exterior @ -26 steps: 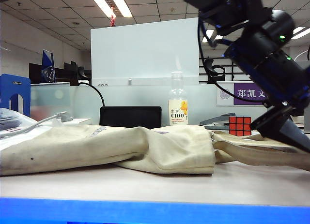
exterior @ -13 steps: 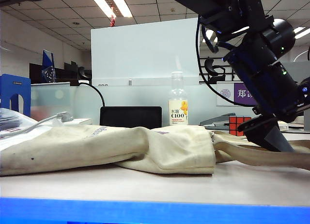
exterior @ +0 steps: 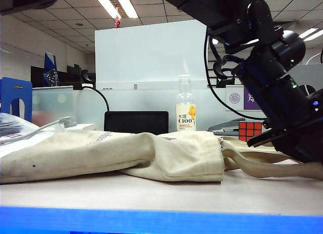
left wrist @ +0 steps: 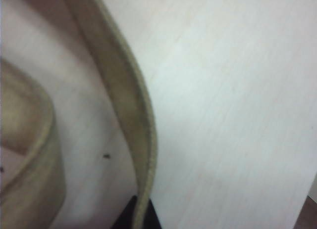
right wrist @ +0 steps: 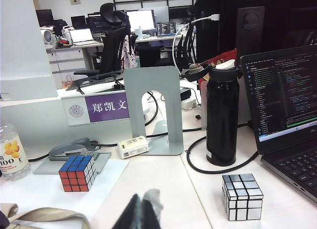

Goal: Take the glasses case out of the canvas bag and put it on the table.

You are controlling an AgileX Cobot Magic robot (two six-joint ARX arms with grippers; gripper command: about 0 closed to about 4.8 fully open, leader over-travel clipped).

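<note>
Beige canvas bag (exterior: 116, 155) lies slumped on your table (exterior: 166, 193); glasses case not visible. Left gripper (left wrist: 140, 219), at 4 o'clock of the bag, jaws clamped on bag strap (left wrist: 126, 98). Right gripper (right wrist: 141, 211) jaws together, empty, w/ Rubik's cube (right wrist: 78, 172) at 10 o'clock.

Canvas bag (exterior: 111, 155): beige, faint dark lettering. Table (exterior: 202, 196): pale off-white. Rubik's cube (right wrist: 78, 173): blue, red, orange squares. Mirror cube (right wrist: 242, 196): silver. Flask (right wrist: 222, 121): black.
</note>
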